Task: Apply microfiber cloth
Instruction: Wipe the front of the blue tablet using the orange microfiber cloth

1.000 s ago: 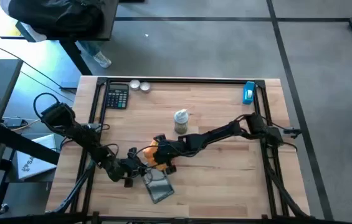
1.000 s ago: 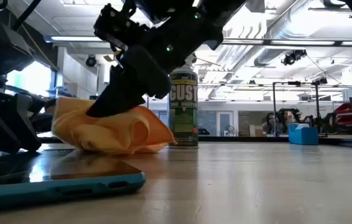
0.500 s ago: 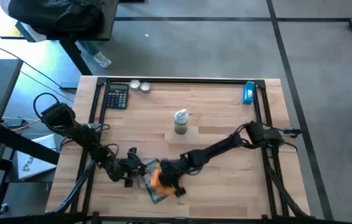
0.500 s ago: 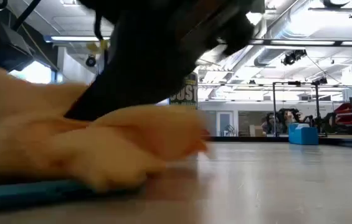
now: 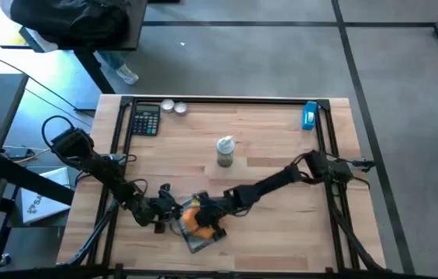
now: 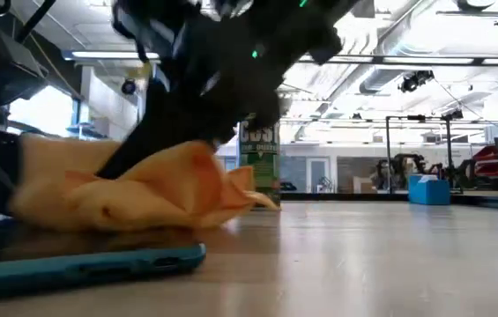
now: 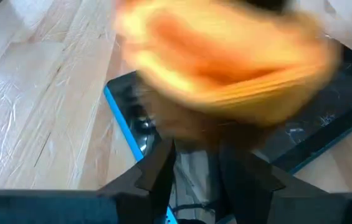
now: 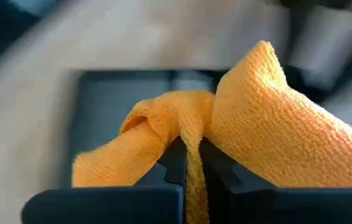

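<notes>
1. Soft bright orange microfiber cloth (image 5: 193,219), nubbly weave, bunched into folds. It lies on the dark screen of item 2, near the front edge of the table. My right gripper (image 8: 191,163) has its two dark fingers pinched together on a pleat of it.
2. Flat dark glossy rectangular device (image 5: 200,237) in a teal-blue case, the rim rounded with small slots along the side facing the low view. It lies flat on the table under the cloth. My left gripper (image 7: 195,163) sits over its near end, fingers close together around that edge; I cannot tell whether they grip it.
3. Olive-green cylindrical can (image 6: 260,163) with pale lettering, partly hidden; only "UST" reads clearly. It stands upright behind the cloth, mid-table, with a whitish top in the high view.
4. Dark pocket calculator (image 5: 146,120) with rows of keys, at the far left corner of the table.
5. Two small round silver tins (image 5: 173,107), just beside the calculator.
6. Small blue box-shaped object (image 5: 309,115), at the far right edge.
7. Pale wood-plank table (image 5: 273,225) with black metal rails along its edges.
</notes>
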Robot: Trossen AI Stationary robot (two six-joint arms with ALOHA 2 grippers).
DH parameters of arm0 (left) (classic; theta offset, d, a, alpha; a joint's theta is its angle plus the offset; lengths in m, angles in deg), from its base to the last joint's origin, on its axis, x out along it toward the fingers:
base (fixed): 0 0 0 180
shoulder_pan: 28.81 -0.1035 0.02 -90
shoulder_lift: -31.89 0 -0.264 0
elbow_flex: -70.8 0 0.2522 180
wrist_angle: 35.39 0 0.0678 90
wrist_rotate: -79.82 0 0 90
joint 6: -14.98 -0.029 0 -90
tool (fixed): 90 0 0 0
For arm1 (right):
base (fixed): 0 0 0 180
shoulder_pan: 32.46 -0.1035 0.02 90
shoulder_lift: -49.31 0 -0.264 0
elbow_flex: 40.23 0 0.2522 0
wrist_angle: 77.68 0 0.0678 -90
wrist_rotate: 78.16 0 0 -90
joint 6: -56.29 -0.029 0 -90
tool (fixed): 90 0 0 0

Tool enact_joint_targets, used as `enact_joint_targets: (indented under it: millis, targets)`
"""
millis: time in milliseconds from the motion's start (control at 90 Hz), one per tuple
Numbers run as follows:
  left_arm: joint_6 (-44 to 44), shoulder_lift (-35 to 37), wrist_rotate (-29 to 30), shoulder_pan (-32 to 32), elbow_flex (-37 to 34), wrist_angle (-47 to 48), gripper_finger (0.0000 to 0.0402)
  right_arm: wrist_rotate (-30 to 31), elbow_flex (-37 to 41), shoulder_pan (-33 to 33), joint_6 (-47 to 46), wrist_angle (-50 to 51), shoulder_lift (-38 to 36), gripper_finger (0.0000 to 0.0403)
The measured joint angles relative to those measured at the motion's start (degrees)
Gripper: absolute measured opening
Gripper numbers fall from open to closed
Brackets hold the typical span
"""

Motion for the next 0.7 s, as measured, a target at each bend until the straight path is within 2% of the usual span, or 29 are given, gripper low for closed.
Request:
enact_joint_targets:
  millis: [100,189,356,556,700]
  targets:
    - [-0.06,0.0,0.12,-0.08,0.02,-0.04,0.0114,3.85,0.0,3.3,1.97,-0.03,0.0,0.0]
    - [-0.06,0.02,0.28,-0.09,0.02,-0.07,0.0114,4.14,0.0,6.11,2.06,-0.19,0.0,0.0]
    - [-0.06,0.02,0.24,-0.09,0.02,-0.07,0.0114,-1.09,0.02,9.23,1.72,0.15,0.02,0.0]
    - [0.88,0.02,0.0,-0.04,0.07,-0.05,0.0114,-7.11,0.02,6.09,2.0,0.21,0.02,0.0]
    - [1.46,0.04,-0.1,-0.04,0.07,-0.04,0.0114,-8.21,0.02,1.1,1.9,0.29,0.02,0.0]
